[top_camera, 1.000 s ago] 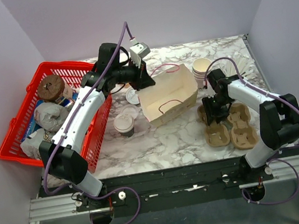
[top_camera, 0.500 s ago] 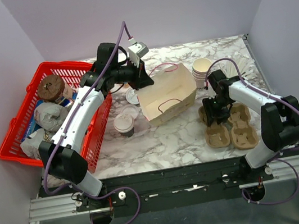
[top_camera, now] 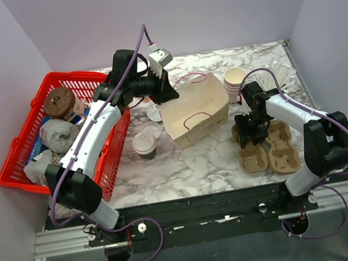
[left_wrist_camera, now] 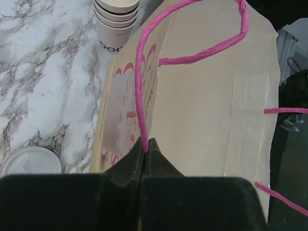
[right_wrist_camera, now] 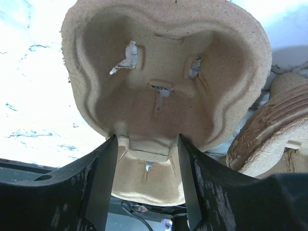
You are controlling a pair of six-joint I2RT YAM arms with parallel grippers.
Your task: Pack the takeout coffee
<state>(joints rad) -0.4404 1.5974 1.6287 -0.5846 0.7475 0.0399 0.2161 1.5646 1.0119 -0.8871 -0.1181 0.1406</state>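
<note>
left gripper (left_wrist_camera: 146,144): pressed together, pinching pink twisted-paper handle (left_wrist_camera: 140,86) of cream paper bag (left_wrist_camera: 202,120) | right gripper (right_wrist_camera: 147,168): spread, astride brown moulded-pulp cup carrier (right_wrist_camera: 163,72), contact unclear | small cream brown-banded paper cup (top_camera: 144,146): upright on marble table (top_camera: 191,157), between red plastic basket (top_camera: 19,158) and bag

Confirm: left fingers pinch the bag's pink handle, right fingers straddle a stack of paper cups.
One error. The left fingers pinch the pink handle of the bag, but the right fingers straddle the edge of a pulp cup carrier, not stacked cups, as the right wrist view shows.
</note>
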